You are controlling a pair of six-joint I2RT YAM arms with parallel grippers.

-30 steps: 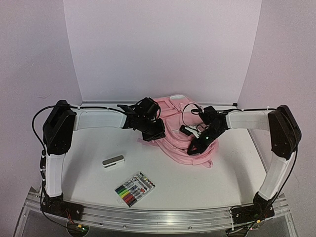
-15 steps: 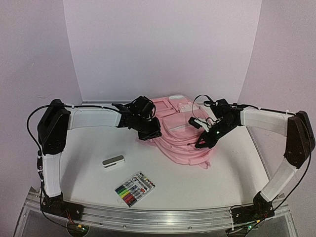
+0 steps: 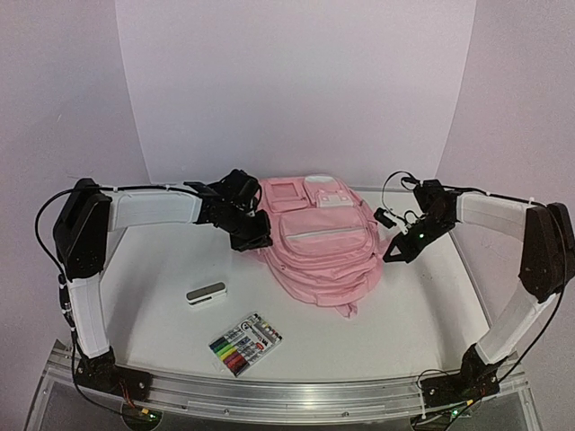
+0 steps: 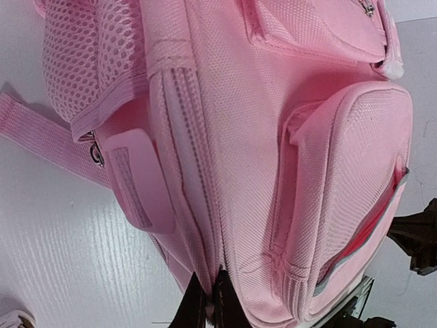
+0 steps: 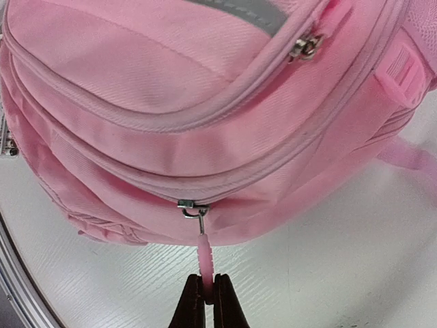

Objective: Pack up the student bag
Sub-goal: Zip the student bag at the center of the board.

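- Change since the earlier view: both arms have swung outward, and the student bag [image 3: 319, 242], bunched up before, now lies spread flat with its front pockets upward.
- Near-left tabletop [image 3: 162, 269]: a white block [image 3: 207, 294] and a marker pack [image 3: 245, 343] lie well apart from the bag, not yet packed. The left arm is the nearer to them.
- Left gripper [image 3: 254, 240]: its fingers [image 4: 196, 309] are pressed together on a seam of the bag's left side. The bag lies to their right.
- Student bag: it lies mid-tabletop toward the back wall, between the two grippers. Its long axis runs near to far, with the white patches at the far end.
- Right gripper [image 3: 400, 253]: it pinches the pink zipper pull [image 5: 204, 256] hanging from the slider [image 5: 193, 206]. The bag lies to its left.
- Judgement: the right arm holds the pull, so drawing the zip along the bag's edge falls to it, with the left hold as anchor.
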